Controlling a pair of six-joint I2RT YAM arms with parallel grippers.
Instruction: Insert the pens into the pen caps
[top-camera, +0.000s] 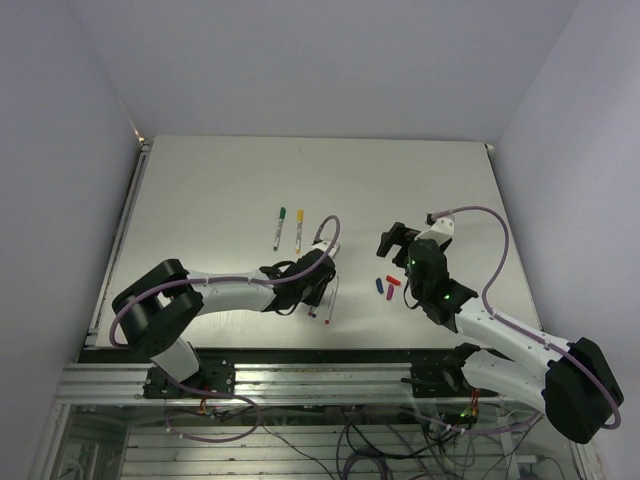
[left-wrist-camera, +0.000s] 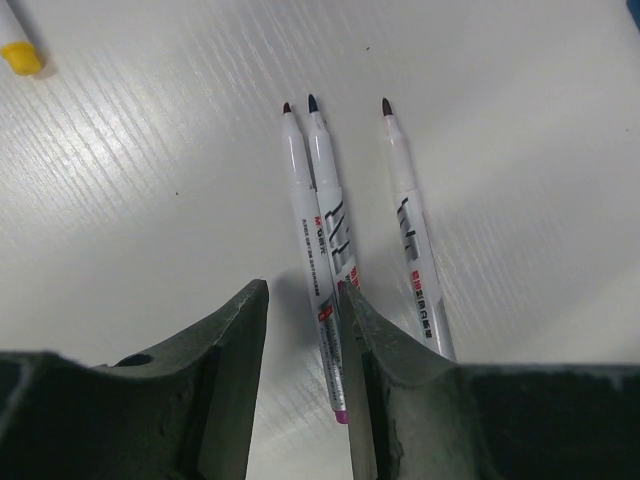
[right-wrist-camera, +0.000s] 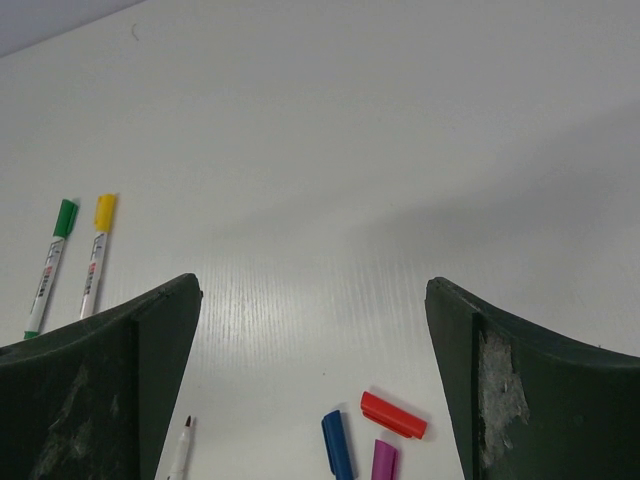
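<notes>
Left gripper is hanging released, jaws straddling one uncapped pen. Its shaft is lying along the gripper's line, tip pointing away from the wrist. A second pen is touching it and running under one finger; a third pen is lying just outside.

Right of those on the worktop, the red cap, blue cap and purple cap are sitting just near of the right gripper, which is also released wide. I'm judging that arm nearer to them.

Farthest back, the green-capped pen and yellow-capped pen are lying side by side.

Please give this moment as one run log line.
left fingers open, one uncapped pen between them | right fingers open near blue cap, red cap, purple cap | green pen, yellow pen capped
</notes>
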